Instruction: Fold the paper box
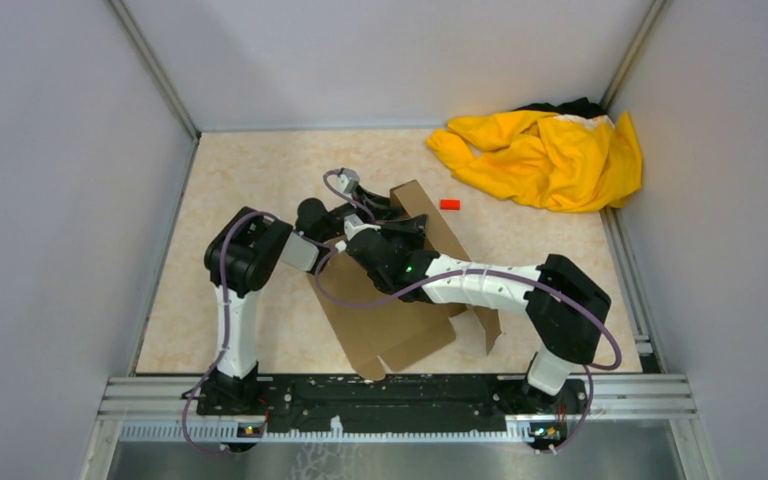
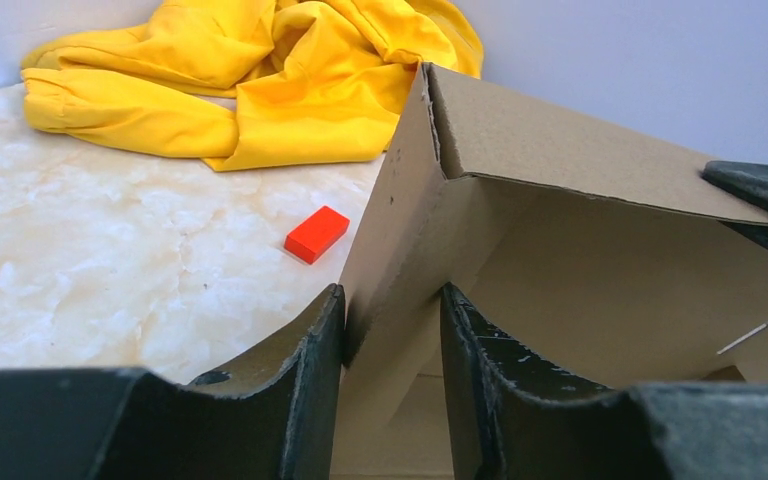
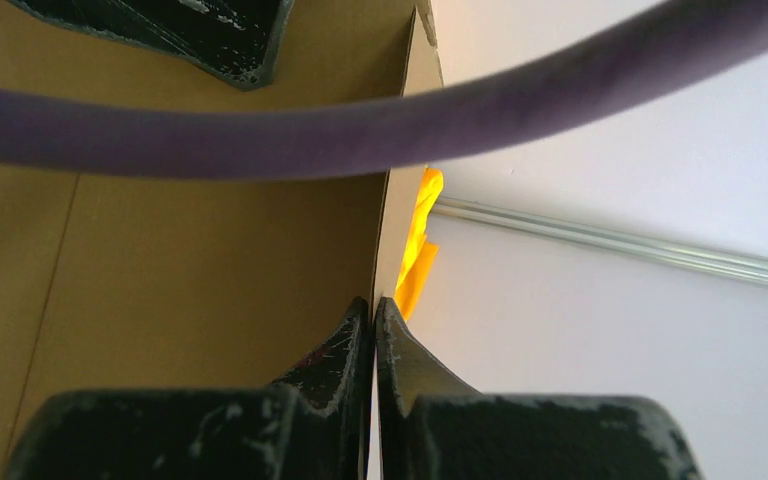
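As straddled by left claw (image 2: pixel 392 297): paper box (image 2: pixel 580 165) wall, upright, running ahead; clamping cannot be told.
Right claw (image 3: pixel 373 308): clenched.

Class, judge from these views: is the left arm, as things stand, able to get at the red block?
Probably not yet: the left gripper straddles a box flap. Once freed, likely yes; the block lies close beyond it with nothing between.

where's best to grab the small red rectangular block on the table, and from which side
Probably pinch the small red rectangular block across its narrow width, from straight above: it lies flat, alone on the beige tabletop, long sides exposed, apart from the brown cardboard box.
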Robot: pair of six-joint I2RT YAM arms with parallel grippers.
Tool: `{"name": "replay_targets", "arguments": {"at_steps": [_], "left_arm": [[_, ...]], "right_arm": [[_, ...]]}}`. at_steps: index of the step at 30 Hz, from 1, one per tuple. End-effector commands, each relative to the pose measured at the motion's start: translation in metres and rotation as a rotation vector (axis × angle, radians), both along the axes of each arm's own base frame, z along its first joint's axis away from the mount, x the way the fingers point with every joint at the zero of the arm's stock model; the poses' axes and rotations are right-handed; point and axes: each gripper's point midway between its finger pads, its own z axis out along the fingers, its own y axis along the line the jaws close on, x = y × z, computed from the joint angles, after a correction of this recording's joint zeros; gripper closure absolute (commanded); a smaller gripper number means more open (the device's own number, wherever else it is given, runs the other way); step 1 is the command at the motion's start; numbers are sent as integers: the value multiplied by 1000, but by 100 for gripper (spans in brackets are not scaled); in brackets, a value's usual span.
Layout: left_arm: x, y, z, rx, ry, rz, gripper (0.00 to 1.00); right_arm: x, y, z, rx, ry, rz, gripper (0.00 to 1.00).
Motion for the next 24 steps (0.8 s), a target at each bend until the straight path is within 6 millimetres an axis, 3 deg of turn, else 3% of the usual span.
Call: {"name": "replay_targets", "arguments": {"at_steps": [1, 6, 10, 19, 24], "left_arm": [[19, 6, -6, 12, 12, 134, 71], [22, 8, -9, 0, 22, 159, 90], [26, 14, -14, -8, 43, 218, 98], [20, 34, -16, -28, 62, 359, 100], [14, 35, -15, -32, 57, 410, 99]], "right_arm": [[-14, 37, -19, 66, 94, 139, 100], [-14, 38, -19, 84, 97, 142, 100], [-15, 39, -21, 97, 103, 139, 100], [-15, 42, -21, 136, 107, 132, 100], [-14, 41, -20, 156, 105, 119, 100]]}}
